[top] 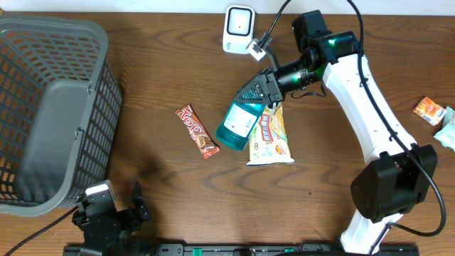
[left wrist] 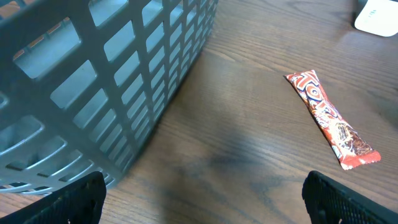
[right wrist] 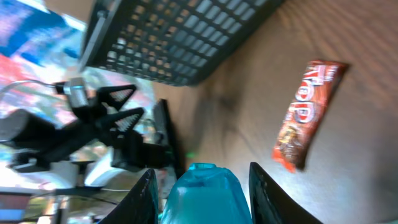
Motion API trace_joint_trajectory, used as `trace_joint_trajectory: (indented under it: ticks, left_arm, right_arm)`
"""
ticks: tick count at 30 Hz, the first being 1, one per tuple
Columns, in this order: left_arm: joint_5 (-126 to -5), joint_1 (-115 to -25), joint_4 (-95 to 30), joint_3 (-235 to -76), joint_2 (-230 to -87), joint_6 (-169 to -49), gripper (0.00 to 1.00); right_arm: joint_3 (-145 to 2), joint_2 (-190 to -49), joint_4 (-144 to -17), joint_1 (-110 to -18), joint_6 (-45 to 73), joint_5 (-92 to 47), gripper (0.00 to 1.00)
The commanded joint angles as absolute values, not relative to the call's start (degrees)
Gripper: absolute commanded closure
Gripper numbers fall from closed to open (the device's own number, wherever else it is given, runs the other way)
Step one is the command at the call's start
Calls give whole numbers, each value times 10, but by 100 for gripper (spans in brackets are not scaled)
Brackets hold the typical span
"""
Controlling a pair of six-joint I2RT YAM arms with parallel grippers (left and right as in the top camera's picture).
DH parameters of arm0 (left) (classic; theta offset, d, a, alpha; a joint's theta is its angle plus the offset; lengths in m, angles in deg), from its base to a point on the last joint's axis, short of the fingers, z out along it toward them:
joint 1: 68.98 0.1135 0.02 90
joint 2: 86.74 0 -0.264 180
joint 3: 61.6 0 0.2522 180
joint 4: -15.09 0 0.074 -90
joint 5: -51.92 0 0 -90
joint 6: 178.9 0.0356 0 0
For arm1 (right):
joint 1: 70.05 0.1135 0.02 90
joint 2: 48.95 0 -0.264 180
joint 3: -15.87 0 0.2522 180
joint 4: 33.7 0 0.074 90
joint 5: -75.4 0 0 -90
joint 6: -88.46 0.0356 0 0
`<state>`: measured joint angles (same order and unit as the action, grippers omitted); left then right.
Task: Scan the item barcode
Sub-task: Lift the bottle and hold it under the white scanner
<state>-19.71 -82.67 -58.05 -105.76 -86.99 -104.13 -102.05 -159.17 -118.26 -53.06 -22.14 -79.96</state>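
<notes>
My right gripper [top: 264, 94] is shut on the top end of a teal bottle [top: 237, 122], the item, which slants down toward the table's middle. In the right wrist view the bottle [right wrist: 205, 193] fills the gap between the two dark fingers [right wrist: 147, 199]. I see no barcode on it. A white scanner [top: 238, 27] stands at the table's back edge, just up-left of the right arm. My left gripper [left wrist: 205, 208] hangs open over bare wood at the front left, with nothing between its fingers.
A red candy bar [top: 197, 131] lies left of the bottle. A pale snack packet [top: 271, 136] lies partly beneath the bottle. The grey mesh basket [top: 28, 43] fills the left side. Small packets [top: 429, 111] sit at the right edge.
</notes>
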Motion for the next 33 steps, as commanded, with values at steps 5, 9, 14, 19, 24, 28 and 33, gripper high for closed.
trace_joint_trajectory:
  ticks: [5,9,14,19,24,28,33]
  left_arm:
    - [-189,-825,-580,-1059,-869,-1042,2]
    - [-189,-825,-580,-1059,-869,-1042,2]
    - [-189,-825,-580,-1059,-869,-1042,2]
    - [-189,-825,-580,-1059,-869,-1042,2]
    - [-189,-825,-580,-1059,-869,-1042,2]
    - [-189,-825,-580,-1059,-869,-1042,2]
    - [-189,-825,-580,-1059,-869,-1042,2]
  right_arm:
    - [-1028,-1584,-1154,-525,-259,-710,99]
    - [-1028,-1584,-1088,-512,-259,-588,99]
    - [-1027,-1592,-992,-488,-299,-491,99]
    - [-1027,-1603,-934,-471,-299,-445,99]
    - [-1027,-1633,-866,-462,-299,-380,99]
    - [-1027,-1684,-759,-454,-308,-290,99]
    - [-1027,-1718,-638,-445,-312,-136,99]
